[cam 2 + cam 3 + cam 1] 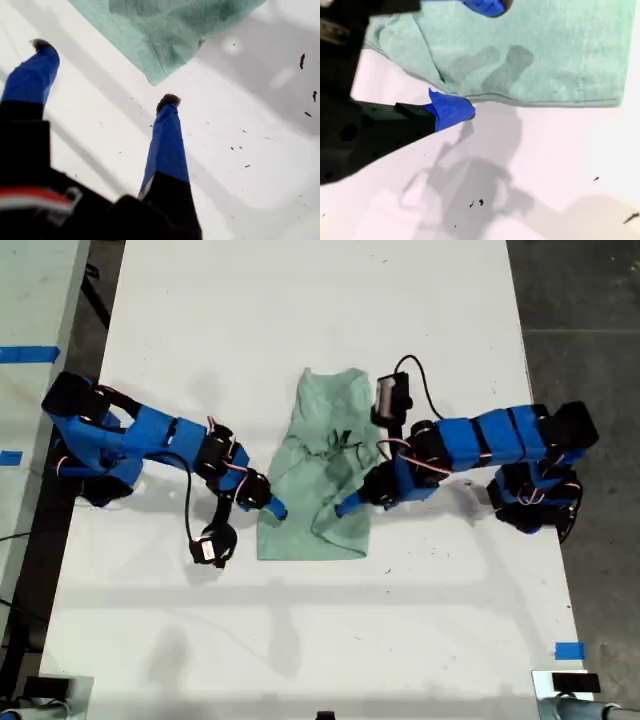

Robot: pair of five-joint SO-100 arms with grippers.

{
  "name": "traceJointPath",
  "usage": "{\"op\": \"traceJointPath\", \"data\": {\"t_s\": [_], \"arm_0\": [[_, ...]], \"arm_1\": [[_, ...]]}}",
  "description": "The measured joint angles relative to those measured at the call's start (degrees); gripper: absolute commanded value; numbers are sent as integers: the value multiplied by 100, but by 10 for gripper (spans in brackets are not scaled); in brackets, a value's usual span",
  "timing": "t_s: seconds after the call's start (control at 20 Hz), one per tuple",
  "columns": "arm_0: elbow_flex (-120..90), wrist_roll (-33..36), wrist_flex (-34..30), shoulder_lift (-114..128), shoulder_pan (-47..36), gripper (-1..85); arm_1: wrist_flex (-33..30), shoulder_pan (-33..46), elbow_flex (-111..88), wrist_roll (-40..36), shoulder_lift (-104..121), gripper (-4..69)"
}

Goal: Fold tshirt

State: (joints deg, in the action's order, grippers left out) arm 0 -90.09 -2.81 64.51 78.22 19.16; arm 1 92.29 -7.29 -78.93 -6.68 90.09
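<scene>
The tshirt (322, 475) is pale mint green and lies crumpled and partly folded lengthwise in the middle of the white table (300, 640). My first gripper (345, 506) reaches in from the exterior view's right and hovers over the shirt's lower part. It is open (106, 72), with both blue fingers over bare table and a tshirt corner (160, 45) just beyond the fingertips. From the exterior view's left comes my second gripper (275, 508), at the shirt's side edge. It is open (479, 59): one fingertip (452, 111) touches the tshirt (545, 50) edge and the other is above the cloth.
A black camera box (391, 395) on a cable hangs beside the shirt's upper edge on the exterior view's right. Another (210, 545) dangles under the second arm. Blue tape (568, 650) marks the table's near corner at the exterior view's right. Dark specks (240, 148) dot the tabletop.
</scene>
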Motion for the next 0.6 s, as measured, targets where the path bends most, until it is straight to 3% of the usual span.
{"op": "traceJointPath", "data": {"t_s": [0.15, 0.25, 0.45, 0.6], "arm_0": [[35, -352, 0, -729, 0, 226], [62, -475, -70, -1046, 18, 9], [202, -554, -677, -1397, 9, 1], [431, -624, -141, -1169, -26, 1]], "arm_1": [[-9, 0, -70, 88, 0, 364], [-9, 0, -141, 132, 0, 364], [-9, 0, -255, 185, 0, 364], [-9, 0, -343, 185, 0, 363]]}}
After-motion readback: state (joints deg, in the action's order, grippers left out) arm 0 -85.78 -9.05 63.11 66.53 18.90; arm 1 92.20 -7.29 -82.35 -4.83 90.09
